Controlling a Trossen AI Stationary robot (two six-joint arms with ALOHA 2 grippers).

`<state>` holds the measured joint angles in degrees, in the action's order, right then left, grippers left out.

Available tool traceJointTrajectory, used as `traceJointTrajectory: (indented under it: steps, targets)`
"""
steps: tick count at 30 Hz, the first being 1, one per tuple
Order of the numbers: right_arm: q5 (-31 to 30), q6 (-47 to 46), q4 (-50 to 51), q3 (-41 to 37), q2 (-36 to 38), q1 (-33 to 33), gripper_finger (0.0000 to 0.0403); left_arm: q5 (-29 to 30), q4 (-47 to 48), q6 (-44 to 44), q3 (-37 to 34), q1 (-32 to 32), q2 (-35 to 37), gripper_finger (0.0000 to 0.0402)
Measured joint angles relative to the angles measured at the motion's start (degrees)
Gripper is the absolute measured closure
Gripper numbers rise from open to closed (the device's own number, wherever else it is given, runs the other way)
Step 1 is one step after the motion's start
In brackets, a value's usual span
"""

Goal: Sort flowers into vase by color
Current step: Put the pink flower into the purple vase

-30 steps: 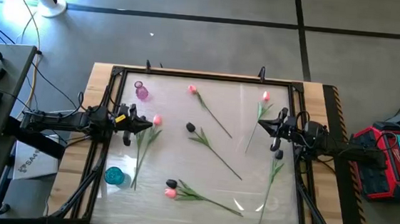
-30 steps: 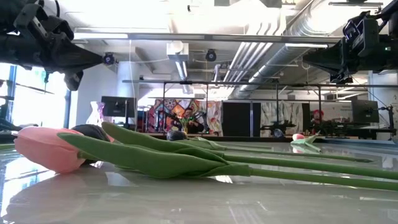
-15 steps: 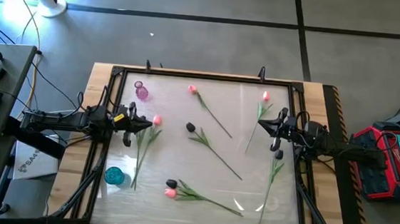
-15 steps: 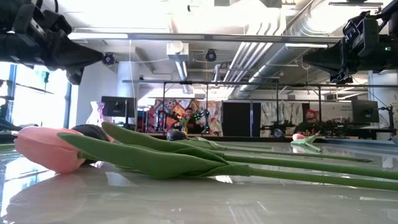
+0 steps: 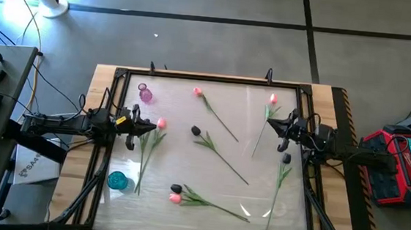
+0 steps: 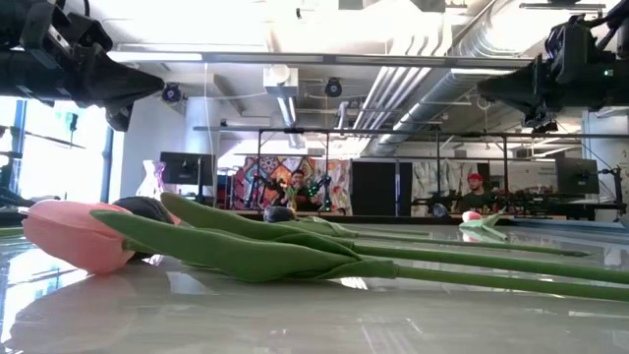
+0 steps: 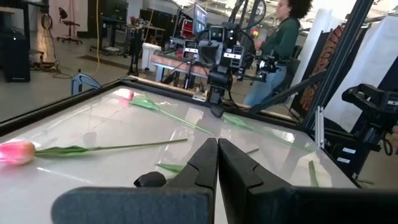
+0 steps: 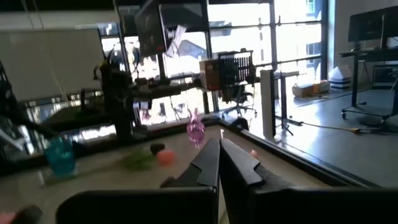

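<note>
Artificial tulips, scattered flat on the glossy white table (image 5: pixel 235 205). One pink tulip (image 5: pixel 161 124) lies just beside the tip of the left gripper (image 5: pixel 150 127), stem trailing toward the near edge; not grasped. Left gripper: fingers pressed together, empty, raised above the table's left side. Right gripper (image 5: pixel 269 124): fingers likewise clenched on nothing, raised above the right side, close to a second pink tulip (image 5: pixel 273 99) near the far edge. A dark tulip (image 5: pixel 196 130) lies mid-table, well apart from both grippers. A pink and dark pair (image 5: pixel 176 194) lies near the front edge. Small purple vase (image 5: pixel 145 93) at far left; teal vase (image 5: pixel 117 180) at near left. In the low view, the nearest pink head (image 6: pixel 74 236) largely hides the dark one behind it.
</note>
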<state>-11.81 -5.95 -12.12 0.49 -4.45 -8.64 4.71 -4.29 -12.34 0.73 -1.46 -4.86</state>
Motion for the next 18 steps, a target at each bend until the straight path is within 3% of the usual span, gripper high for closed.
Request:
traceJointTrajectory:
  steps: [4, 7, 9, 13, 18]
  targets:
    - [-2.0, -7.8, -6.7, 0.0, 0.0, 0.0, 0.0402, 0.8, -0.4, 2.1, 0.0, 0.0, 0.0, 0.0401]
    - [-9.7, -14.7, -8.2, 0.0, 0.0, 0.0, 0.0402, 1.0, -0.4, 5.3, 0.0, 0.0, 0.0, 0.0402]
    - [-13.5, -19.8, -3.2, 0.6, 0.0, 0.0, 0.0402, 1.5, -0.6, 7.6, 0.0, 0.0, 0.0, 0.0402]
    - [-13.9, -31.0, 5.8, 2.5, -2.2, 0.0, 0.0402, 5.0, -3.3, 9.7, 0.0, 0.0, 0.0, 0.0402]
    - [-10.4, -38.8, 4.8, 4.7, -9.1, 0.0, 0.0402, 6.6, -6.0, 12.2, 0.0, 0.0, 0.0, 0.0401]
